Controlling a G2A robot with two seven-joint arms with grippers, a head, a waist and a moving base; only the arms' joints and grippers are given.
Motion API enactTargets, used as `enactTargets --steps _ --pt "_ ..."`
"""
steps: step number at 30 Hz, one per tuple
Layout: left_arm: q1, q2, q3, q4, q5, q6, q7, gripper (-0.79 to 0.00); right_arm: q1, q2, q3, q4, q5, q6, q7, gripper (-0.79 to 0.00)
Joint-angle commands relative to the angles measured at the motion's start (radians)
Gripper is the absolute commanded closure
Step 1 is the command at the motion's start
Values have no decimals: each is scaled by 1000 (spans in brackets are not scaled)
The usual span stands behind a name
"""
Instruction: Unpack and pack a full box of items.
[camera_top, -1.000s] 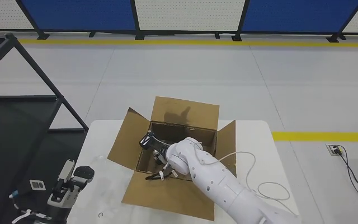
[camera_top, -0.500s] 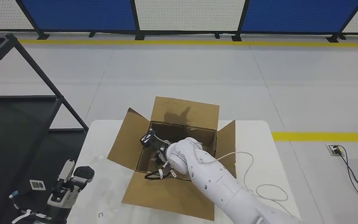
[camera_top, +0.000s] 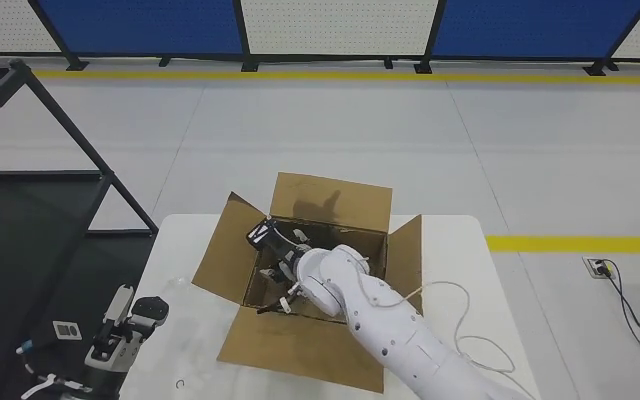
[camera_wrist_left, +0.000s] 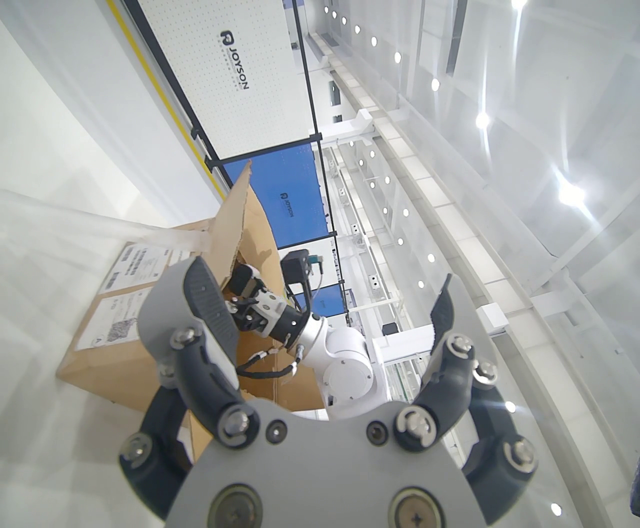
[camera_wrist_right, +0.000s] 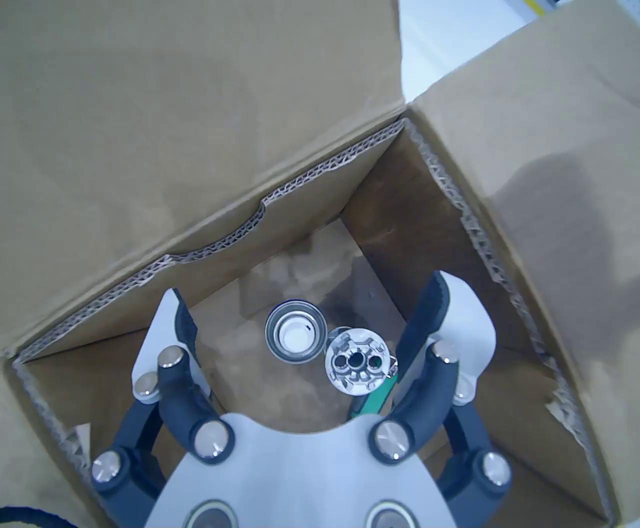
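R tool (camera_wrist_right: 306, 290) open over box (camera_wrist_right: 150, 125), spray can (camera_wrist_right: 295, 334) below — L tool (camera_wrist_left: 324, 277) open too.

The box (camera_top: 331, 203) sits on the table (camera_top: 180, 330), and inside, near its back-left corner, a can (camera_wrist_right: 295, 334) stands just beside a round-topped item (camera_wrist_right: 357, 367), with my right jaws above both and my left jaws well off to the box's left.
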Motion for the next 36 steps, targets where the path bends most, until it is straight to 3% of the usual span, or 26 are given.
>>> enactTargets --steps 1,7,10,15,21,29,32,36 --pt "0 0 0 0 0 0 0 -785 -55 28 48 -132 -46 -6 47 -785" --pt "-1 0 1 -2 4 2 1 -785 -233 94 183 -475 -140 -70 152 -785" --pt "-2 3 -5 -4 34 -7 -23 -785 -300 109 232 -581 -138 -94 172 -785" --pt "3 14 -49 13 86 -62 -143 -785 -300 109 232 -581 -138 -94 172 -785" --pt "-30 42 -114 67 87 -67 -436 -785 -313 110 234 -580 -134 -93 151 -785" --pt "-38 44 -122 70 102 -66 -434 -785 -424 124 326 -667 -100 -75 7 -785" --pt "-58 44 -96 67 106 -37 -384 -785 -489 135 372 -731 -94 -80 -33 -785" --pt "-104 47 -52 81 247 -31 -299 -785 -581 147 419 -822 -96 -88 -77 -785"
